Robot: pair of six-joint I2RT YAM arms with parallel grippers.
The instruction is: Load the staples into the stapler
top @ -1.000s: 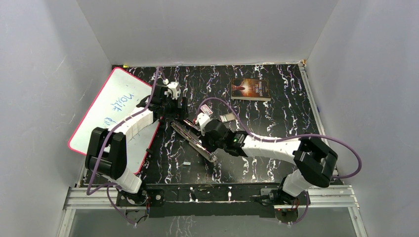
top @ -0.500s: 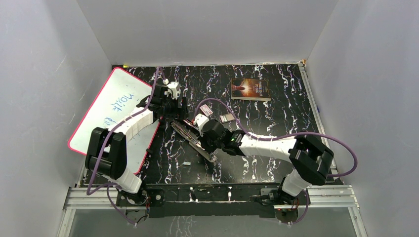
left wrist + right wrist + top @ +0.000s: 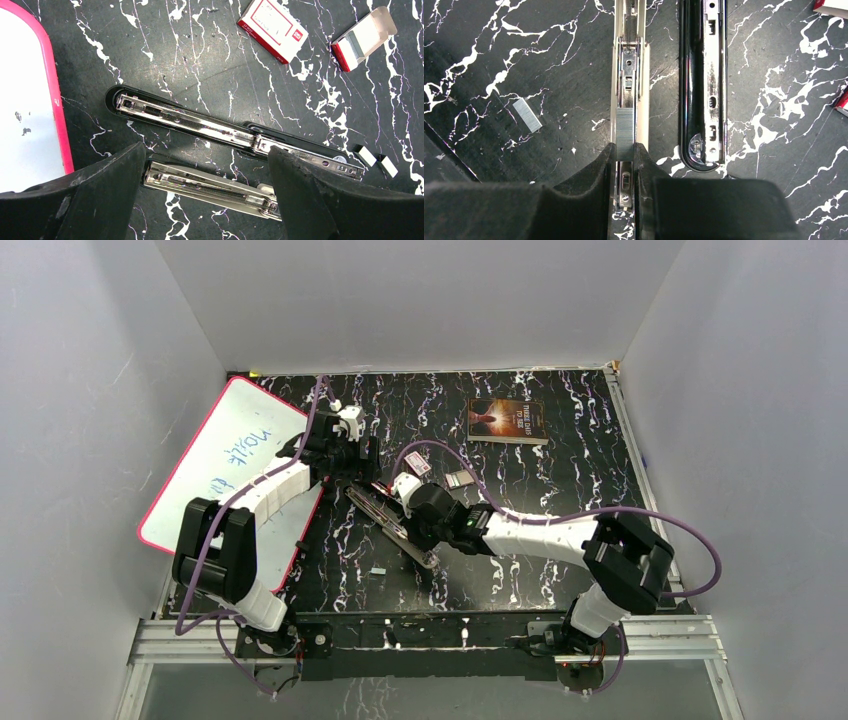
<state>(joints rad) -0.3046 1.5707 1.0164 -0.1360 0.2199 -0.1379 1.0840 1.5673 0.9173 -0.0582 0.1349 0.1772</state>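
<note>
The stapler (image 3: pixel 385 520) lies opened flat on the black marbled table. In the right wrist view its chrome rail (image 3: pixel 629 75) and a second, black stapler (image 3: pixel 701 85) run side by side. My right gripper (image 3: pixel 625 150) is shut on a short grey strip of staples (image 3: pixel 625 132), held directly over the rail and in line with its channel. My left gripper (image 3: pixel 205 155) hangs wide open over the stapler's far end, its fingers (image 3: pixel 100 195) straddling the chrome rail (image 3: pixel 210 187) without touching it. Another loose strip (image 3: pixel 527 115) lies left of the rail.
A red-and-white staple box (image 3: pixel 272 25) and an opened one (image 3: pixel 362 37) lie beyond the stapler, with two small strips (image 3: pixel 377 161) near them. A pink-rimmed whiteboard (image 3: pixel 225 465) leans at the left. A book (image 3: pixel 507 421) lies at the back.
My right arm has shifted slightly to the left along the stapler, still gripping the strip. The left arm has not moved.
</note>
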